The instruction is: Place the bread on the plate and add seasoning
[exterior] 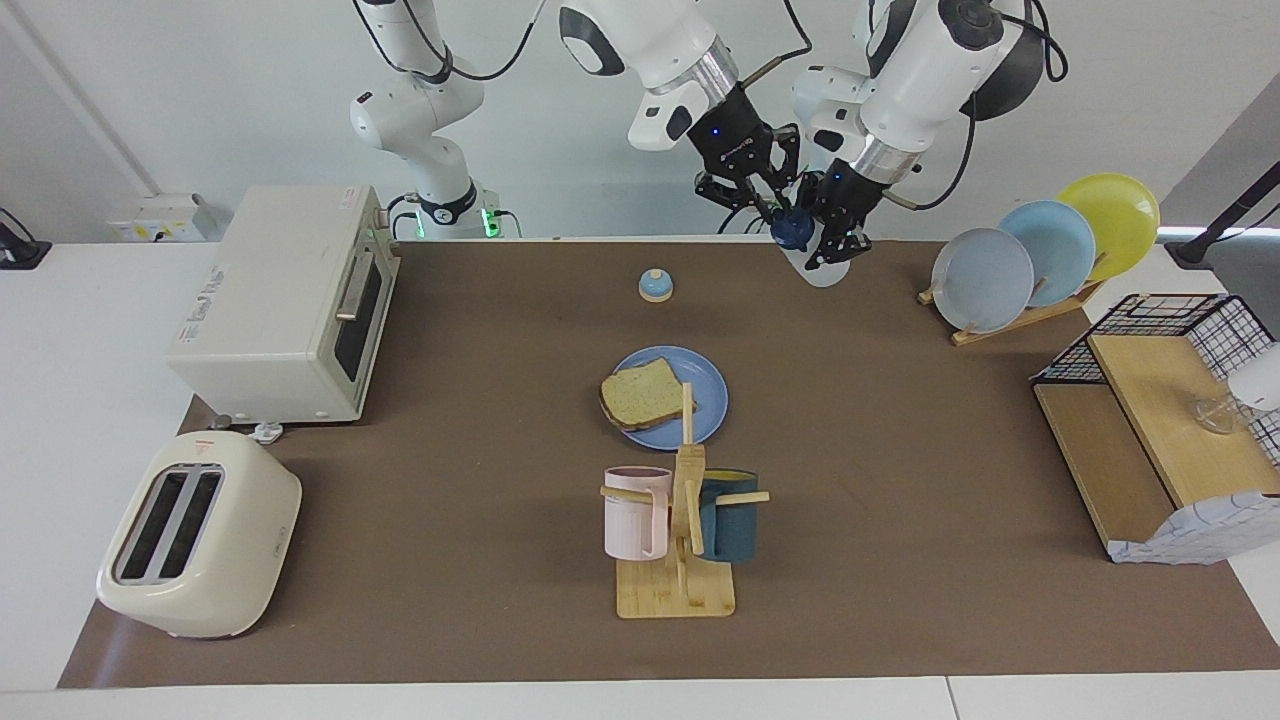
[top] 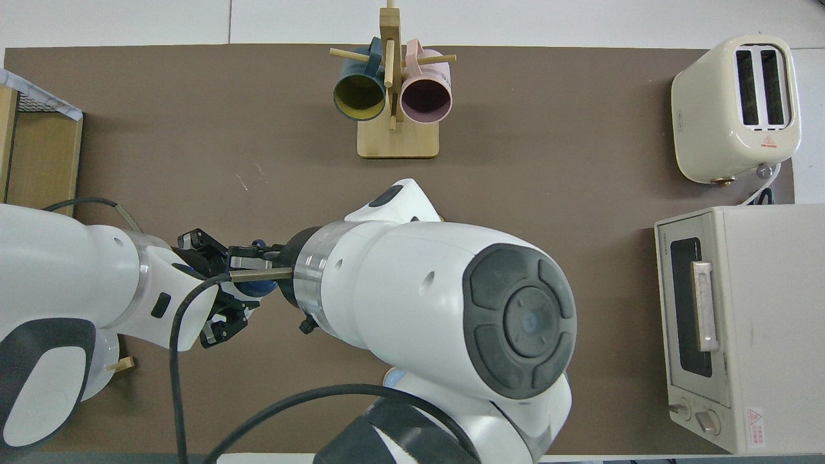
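Seeing the seasoning, a small translucent whitish plastic bottle [exterior: 818,262] with a dark navy-blue cap, held up in the air by the left end effector [exterior: 835,235], which is clamped tight on it near the cap. Bottle hangs over the robots' edge of the brown counter [exterior: 900,420], toward the left arm's end. Right end effector [exterior: 775,205] sits right at the cap, fingers close around it; I can't tell if it's gripping.

Squarish tan speckled bread slice [exterior: 641,393] with darker crust lies flat on the round medium-blue plate [exterior: 708,395] mid-counter, overhanging the rim toward the right arm's end.

Around it:
- small blue-domed bell [exterior: 656,285] between plate and robots
- wooden mug tree [exterior: 683,545] with pink mug [exterior: 634,512] and dark teal mug [exterior: 729,515] just beside the plate, farther from the robots; its post overlaps the plate in the facing view
- rack with two pale blue plates and a yellow plate [exterior: 1112,218] near the bottle
- cream toaster oven [exterior: 280,300] and cream toaster [exterior: 195,535] at the right arm's end

From overhead the right arm's body covers plate and bread.
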Motion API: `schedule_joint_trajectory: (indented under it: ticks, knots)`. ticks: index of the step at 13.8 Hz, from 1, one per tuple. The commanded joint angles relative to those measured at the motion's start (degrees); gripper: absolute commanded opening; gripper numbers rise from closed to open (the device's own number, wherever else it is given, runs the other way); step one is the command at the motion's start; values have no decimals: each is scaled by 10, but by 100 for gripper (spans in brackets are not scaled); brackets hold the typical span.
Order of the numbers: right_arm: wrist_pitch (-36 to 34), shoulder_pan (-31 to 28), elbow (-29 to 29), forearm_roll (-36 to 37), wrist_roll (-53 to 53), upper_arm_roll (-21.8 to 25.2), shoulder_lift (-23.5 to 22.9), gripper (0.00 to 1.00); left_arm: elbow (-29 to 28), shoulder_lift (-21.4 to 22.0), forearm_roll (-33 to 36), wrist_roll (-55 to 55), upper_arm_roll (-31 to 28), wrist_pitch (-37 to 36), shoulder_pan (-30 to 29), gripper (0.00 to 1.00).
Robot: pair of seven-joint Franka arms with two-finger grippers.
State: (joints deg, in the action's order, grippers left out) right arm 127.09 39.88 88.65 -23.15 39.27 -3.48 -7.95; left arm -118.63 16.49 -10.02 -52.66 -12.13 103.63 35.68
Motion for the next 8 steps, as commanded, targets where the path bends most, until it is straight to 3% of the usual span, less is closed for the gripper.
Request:
schedule_joint_trajectory:
  ticks: [1, 2, 8]
  knots:
    - [9, -5, 4, 10, 9, -5, 3, 6, -17, 18, 7, 12, 2, 12, 2, 0]
    - [9, -5, 4, 9, 10, -5, 3, 0, -17, 18, 7, 12, 2, 12, 2, 0]
    - [13, -25, -1, -19, 32, -4, 1, 0, -17, 18, 7, 12, 2, 15, 2, 0]
